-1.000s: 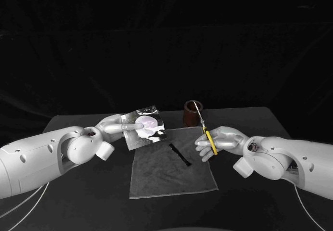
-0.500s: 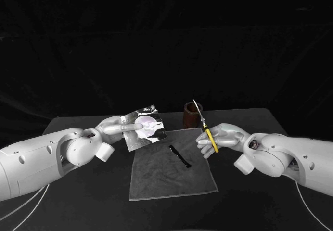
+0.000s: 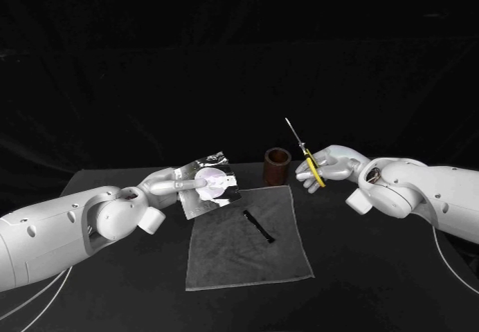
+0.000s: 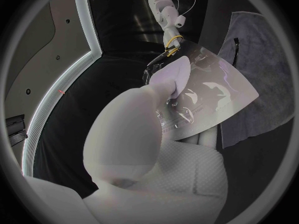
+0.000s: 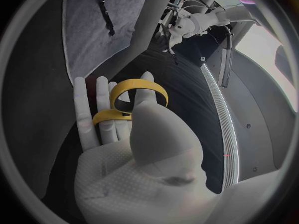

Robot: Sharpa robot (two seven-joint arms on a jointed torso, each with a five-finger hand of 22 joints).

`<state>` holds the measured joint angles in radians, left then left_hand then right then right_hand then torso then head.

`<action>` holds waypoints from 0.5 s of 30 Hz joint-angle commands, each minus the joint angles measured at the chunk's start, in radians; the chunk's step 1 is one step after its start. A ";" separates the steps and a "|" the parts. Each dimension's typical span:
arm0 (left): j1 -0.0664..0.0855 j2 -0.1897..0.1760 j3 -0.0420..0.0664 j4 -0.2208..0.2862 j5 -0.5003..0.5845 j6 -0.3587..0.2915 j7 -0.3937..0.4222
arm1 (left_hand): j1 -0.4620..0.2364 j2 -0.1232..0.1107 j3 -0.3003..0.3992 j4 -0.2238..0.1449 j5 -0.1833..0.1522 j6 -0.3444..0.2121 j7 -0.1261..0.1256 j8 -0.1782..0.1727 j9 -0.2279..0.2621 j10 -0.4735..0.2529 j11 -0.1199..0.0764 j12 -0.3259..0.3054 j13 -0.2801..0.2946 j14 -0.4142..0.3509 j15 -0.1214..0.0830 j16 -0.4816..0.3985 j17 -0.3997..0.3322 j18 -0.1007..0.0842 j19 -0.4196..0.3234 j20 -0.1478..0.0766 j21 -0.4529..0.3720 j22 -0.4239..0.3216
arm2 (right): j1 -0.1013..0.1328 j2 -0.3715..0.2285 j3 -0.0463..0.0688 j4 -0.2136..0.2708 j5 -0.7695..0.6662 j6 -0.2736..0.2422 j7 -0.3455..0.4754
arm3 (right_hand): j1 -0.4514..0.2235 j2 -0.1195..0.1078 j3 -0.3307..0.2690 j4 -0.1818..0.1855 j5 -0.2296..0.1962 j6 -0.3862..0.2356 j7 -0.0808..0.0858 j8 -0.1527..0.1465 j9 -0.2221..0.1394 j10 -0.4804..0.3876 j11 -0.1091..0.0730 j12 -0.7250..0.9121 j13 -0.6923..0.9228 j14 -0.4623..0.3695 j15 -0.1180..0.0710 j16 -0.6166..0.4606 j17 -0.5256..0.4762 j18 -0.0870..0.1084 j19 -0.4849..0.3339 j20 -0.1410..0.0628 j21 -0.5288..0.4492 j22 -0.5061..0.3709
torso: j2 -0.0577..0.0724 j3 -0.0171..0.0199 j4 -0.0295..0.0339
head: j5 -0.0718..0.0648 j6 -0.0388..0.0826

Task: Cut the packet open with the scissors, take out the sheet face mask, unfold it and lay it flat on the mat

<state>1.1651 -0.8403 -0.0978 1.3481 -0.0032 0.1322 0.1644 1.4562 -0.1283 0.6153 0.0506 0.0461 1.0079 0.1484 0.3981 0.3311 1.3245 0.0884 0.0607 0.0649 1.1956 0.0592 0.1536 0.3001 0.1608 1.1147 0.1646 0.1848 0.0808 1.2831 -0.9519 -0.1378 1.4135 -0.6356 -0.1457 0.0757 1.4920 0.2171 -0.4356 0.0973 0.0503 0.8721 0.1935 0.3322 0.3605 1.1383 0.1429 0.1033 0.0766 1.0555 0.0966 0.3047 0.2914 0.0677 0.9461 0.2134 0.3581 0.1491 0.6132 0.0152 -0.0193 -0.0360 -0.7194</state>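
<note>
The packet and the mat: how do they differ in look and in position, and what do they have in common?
The packet is shiny and silver with a print; the mat is dull grey cloth. The packet is held up, tilted, by the left hand, while the mat lies flat on the table. The packet looks smaller than the mat. Both are roughly rectangular.

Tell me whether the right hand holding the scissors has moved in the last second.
Yes. The right hand with the scissors has moved away from the right edge of the mat, and now sits level with the brown cup beside it.
</note>
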 commanded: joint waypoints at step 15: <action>0.001 0.014 0.001 -0.002 -0.086 -0.030 -0.029 | -0.006 0.010 0.003 -0.007 0.004 0.002 0.003 0.004 0.083 0.006 0.001 0.004 0.001 0.005 0.001 -0.007 0.001 0.021 -0.007 0.001 0.005 0.001 | 0.018 0.007 0.001 0.023 -0.095 -0.002 -0.018 | 0.072 0.061 -0.027 -0.007 0.001 0.008 0.000 -0.007 -0.001 0.065 -0.013 -0.004 -0.001 0.005 0.001 -0.004 0.002 0.113 -0.003 -0.004 0.006 0.002 | -0.001 0.0015 0.0007 | 0.001 -0.005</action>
<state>1.1651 -0.8293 -0.0978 1.3464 -0.0268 0.1250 0.1556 1.4469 -0.1293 0.6181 0.0478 0.0457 1.0077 0.1482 0.3990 0.3311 1.3241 0.0884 0.0607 0.0651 1.1956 0.0593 0.1498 0.3001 0.1607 1.1147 0.1646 0.1848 0.0807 1.2993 -0.9422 -0.1387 1.4284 -0.7178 -0.1445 0.0537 1.4955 0.2154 -0.4358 0.0974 0.0503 0.8719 0.1932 0.3322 0.3603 1.1383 0.1429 0.1033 0.0766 1.0555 0.0965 0.3047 0.2919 0.0676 0.9462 0.2137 0.3580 0.1495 0.6130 0.0161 -0.0200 -0.0343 -0.7215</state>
